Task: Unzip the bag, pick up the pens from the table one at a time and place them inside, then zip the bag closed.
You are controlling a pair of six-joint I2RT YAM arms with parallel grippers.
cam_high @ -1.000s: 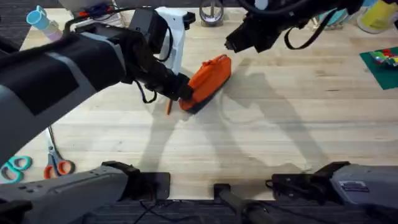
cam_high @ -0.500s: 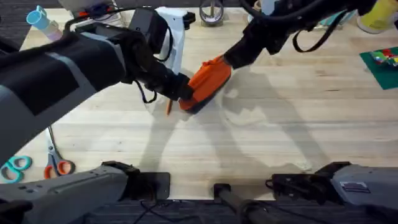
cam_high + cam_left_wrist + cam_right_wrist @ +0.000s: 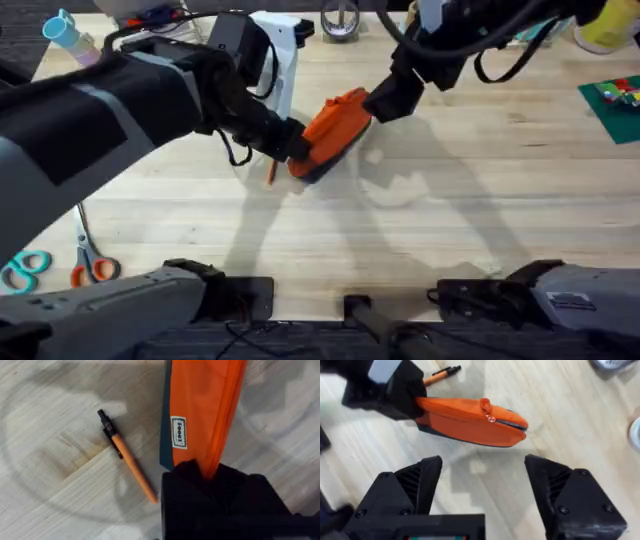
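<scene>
The left tool point(image 3: 292, 143) clamps the near end of the bag point(image 3: 333, 130), which lies on the surface point(image 3: 450, 200) with a pen point(image 3: 128, 461) just beside it. Farther off, the right tool point(image 3: 383, 103) hangs wide open by the bag's far end, near the zipper pull point(image 3: 486, 408).

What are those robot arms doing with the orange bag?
The left gripper is pinching one end of the bag to hold it steady on the table. The right gripper is open and sits close to the bag's other end, where the zipper pull is. The zipper looks only slightly open at that end. One pen lies on the table beside the bag, waiting to go in.
</scene>
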